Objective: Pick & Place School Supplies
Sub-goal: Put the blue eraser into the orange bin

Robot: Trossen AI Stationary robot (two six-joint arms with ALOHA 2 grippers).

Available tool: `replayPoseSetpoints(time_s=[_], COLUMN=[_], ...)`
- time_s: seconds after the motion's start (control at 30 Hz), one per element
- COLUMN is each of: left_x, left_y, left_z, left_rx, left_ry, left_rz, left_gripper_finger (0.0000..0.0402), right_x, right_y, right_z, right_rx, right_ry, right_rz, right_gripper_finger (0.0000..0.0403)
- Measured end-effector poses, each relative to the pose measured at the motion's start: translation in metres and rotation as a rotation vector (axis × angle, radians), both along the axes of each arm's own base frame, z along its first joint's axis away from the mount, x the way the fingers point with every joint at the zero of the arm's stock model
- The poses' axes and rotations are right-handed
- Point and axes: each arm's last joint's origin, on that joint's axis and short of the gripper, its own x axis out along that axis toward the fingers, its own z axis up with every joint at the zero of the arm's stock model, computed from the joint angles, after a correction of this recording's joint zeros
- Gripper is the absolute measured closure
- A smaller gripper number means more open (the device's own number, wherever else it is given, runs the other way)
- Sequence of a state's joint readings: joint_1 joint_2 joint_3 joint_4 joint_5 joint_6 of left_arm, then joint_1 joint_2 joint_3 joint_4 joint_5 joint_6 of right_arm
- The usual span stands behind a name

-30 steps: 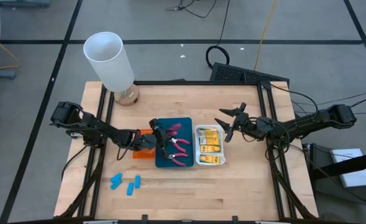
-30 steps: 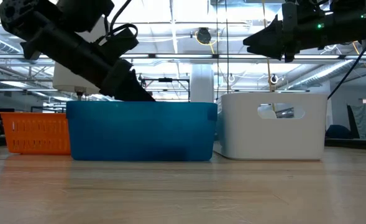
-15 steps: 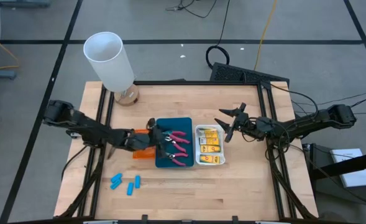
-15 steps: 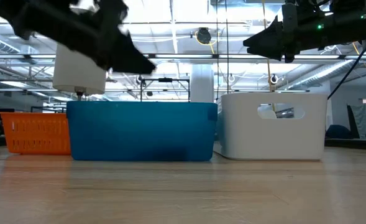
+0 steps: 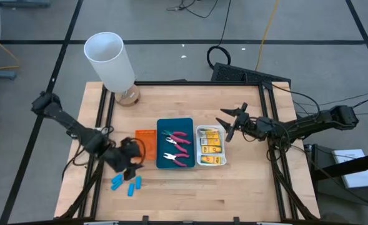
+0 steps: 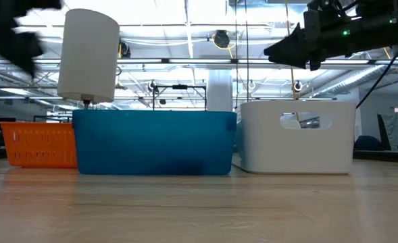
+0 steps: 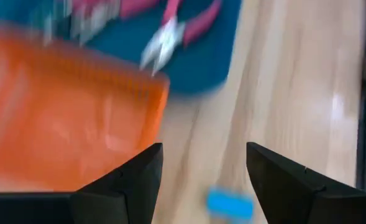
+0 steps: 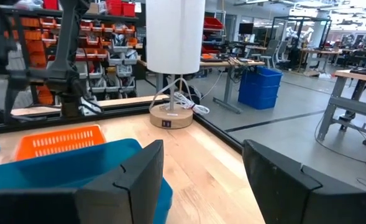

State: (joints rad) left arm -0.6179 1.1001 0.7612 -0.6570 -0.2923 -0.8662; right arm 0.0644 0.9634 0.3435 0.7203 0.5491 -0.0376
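Near the centre of the overhead frame sit three trays in a row: a small orange tray (image 5: pixel 145 136) on the left, a blue tray (image 5: pixel 161 160) touching it, and a white tray (image 5: pixel 198 145) on the right. This high view looks into them: pink-handled pliers (image 5: pixel 179 148) lie in the blue one and yellow packets (image 5: pixel 211 147) fill the white one, while the low view shows nothing but their outer walls (blue (image 6: pixel 151 142), white (image 6: pixel 296 137), orange (image 6: pixel 40 143)). Four light-blue pieces (image 5: pixel 126 183) lie loose on the wood at lower left of the trays. The left gripper (image 5: pixel 135 164) hangs just above those pieces in the frame, below the orange tray, and its wrist view shows the fingers spread with nothing between them, one blue piece (image 7: pixel 230 204) visible in the gap beside the orange tray's corner. The right gripper (image 5: pixel 227 125) hovers at the upper right of the white tray, fingers apart and empty; the low view puts it well above the tray (image 6: pixel 286 47). A tall white cylinder (image 5: pixel 110 61) stands at the table's upper left corner.
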Motion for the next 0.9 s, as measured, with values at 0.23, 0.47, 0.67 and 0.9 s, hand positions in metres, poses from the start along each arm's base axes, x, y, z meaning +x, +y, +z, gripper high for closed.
replayPoseSetpoints(time_s=[0.23,0.47,0.67,0.9], left_x=[-0.034,-0.043,-0.041,-0.034], left_y=[-0.021,-0.026,-0.031,-0.04], left_z=[-0.027,-0.041,-0.048,-0.064], left_rx=[-0.088,-0.051,-0.067,-0.064], left_ry=[0.418,0.643,0.722,0.781], left_rz=[0.188,0.203,0.203,0.22], left_gripper_finger=[0.0165,0.0165,0.0165,0.0165], right_x=[0.0,0.0,0.0,0.0], right_y=[-0.004,-0.008,-0.007,-0.007], right_z=[0.0,0.001,0.001,0.002], right_rx=[-0.014,-0.023,-0.032,-0.045], right_ry=[0.006,-0.003,0.002,0.004], right_rz=[-0.019,-0.039,-0.037,-0.038], right_gripper_finger=[0.0193,0.0193,0.0193,0.0193])
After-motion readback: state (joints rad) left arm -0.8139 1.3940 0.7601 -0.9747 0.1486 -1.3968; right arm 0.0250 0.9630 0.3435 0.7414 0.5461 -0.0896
